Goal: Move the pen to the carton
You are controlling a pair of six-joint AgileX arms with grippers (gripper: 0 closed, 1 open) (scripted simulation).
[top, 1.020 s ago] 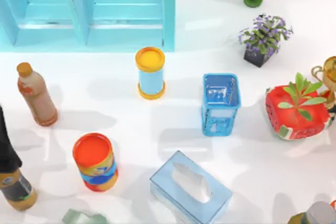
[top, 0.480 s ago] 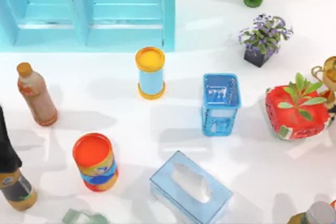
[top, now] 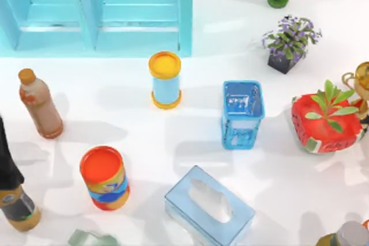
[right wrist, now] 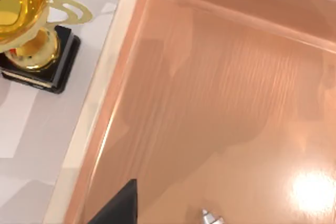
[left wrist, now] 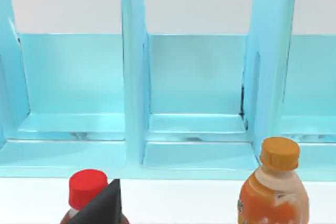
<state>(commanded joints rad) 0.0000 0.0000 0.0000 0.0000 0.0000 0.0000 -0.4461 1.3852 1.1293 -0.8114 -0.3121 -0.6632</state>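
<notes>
Closest to the right wrist camera, the right gripper (right wrist: 119,207) is showing as a dark wedge hanging over the carton (right wrist: 220,103); just beside it a small silver-grey tip, which I am taking for the end of the pen (right wrist: 210,216), is poking into view above the carton's smooth floor; whether the claw is pinching the pen or has spread off it, I cannot tell, since too little of either is showing; the pen's tip is sitting inside the carton's outline and well away from the wall on the trophy's side; the release is where the trouble is lying, to my eye; if the pen is being let go from a height, the round barrel is likely to bounce or roll on that slick floor, and a release too close to the wall is risking a strike on the rim and a tumble out onto the white table (right wrist: 31,129); beyond the wall, the gold trophy (right wrist: 26,19) is standing near the carton on its black base, so a careless sideways retreat of the arm is risking a knock there; farther off, the left gripper (left wrist: 102,208) is idling in front of the blue shelf unit (left wrist: 131,77), between a red-capped bottle (left wrist: 86,190) and an orange-capped bottle (left wrist: 275,187), and its state I cannot tell either.
</notes>
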